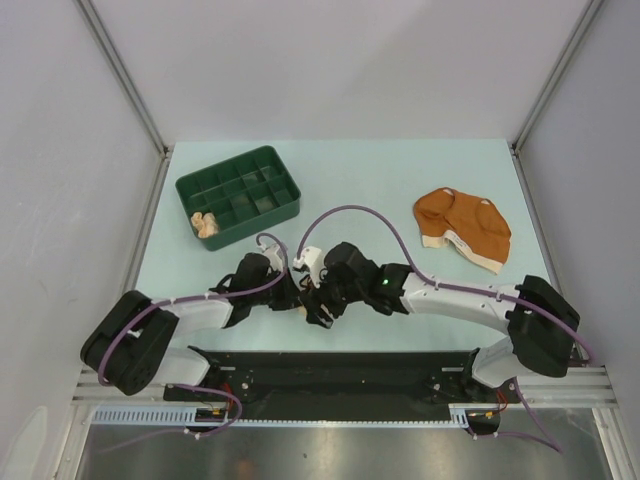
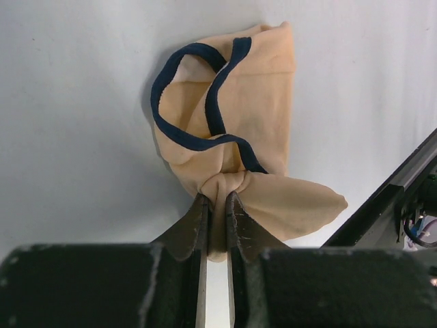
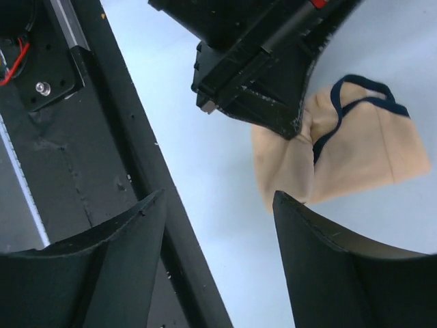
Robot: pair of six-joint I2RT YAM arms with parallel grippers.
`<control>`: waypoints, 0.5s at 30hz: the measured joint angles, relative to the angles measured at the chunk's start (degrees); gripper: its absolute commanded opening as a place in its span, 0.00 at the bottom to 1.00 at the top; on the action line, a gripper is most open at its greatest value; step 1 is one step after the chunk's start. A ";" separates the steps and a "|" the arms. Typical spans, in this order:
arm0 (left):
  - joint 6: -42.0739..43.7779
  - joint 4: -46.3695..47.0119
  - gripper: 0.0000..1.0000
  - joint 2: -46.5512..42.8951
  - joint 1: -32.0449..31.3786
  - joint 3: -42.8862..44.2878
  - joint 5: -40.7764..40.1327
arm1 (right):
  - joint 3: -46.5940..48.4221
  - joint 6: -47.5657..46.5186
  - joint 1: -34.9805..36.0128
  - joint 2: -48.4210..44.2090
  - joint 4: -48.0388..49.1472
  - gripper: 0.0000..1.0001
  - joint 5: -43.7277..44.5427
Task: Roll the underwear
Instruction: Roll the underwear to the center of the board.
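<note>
Closest to my lens is the left claw (image 2: 216,205), clamped shut on a bunched corner of the cream pair (image 2: 252,102). The rest of that pair lies loose on the surface (image 2: 68,137) with its dark trim looping open, and I see no roll formed yet.

Sweeping from the left, the tray (image 1: 224,163) sits at the back. The peach pair (image 1: 206,224) is bundled in its near corner compartment, so I'd call that one finished, though it's too small to be sure. In the centre, by the near edge, both arms crowd over the cream pair. The right claw (image 3: 218,195) hangs wide open with nothing between its fingers, just beside the left one. Far right, the orange pair (image 1: 465,225) lies spread out, close beside the right arm.

Now my worries. That pinch is small and sits right on the cloth's edge, so if I pull or twist too fast the fabric may slide out and flop flat. An open trim loop could hook a finger and drag the whole pair sideways, leaving a lopsided roll. The two claws are very close, and bringing the right one in carelessly risks knocking the left and spoiling its hold. The cream pair also lies near the base rail (image 3: 116,137), so a tug toward me might haul it onto the metal.
</note>
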 measured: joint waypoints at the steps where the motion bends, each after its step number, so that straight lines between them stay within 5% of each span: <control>1: -0.04 -0.26 0.08 0.20 0.02 0.26 0.15 | 0.00 -0.79 0.57 0.44 0.61 0.66 0.09; 15: -1.01 -3.32 0.08 1.64 0.39 2.60 1.01 | -1.20 -5.22 0.50 8.94 6.03 0.56 1.86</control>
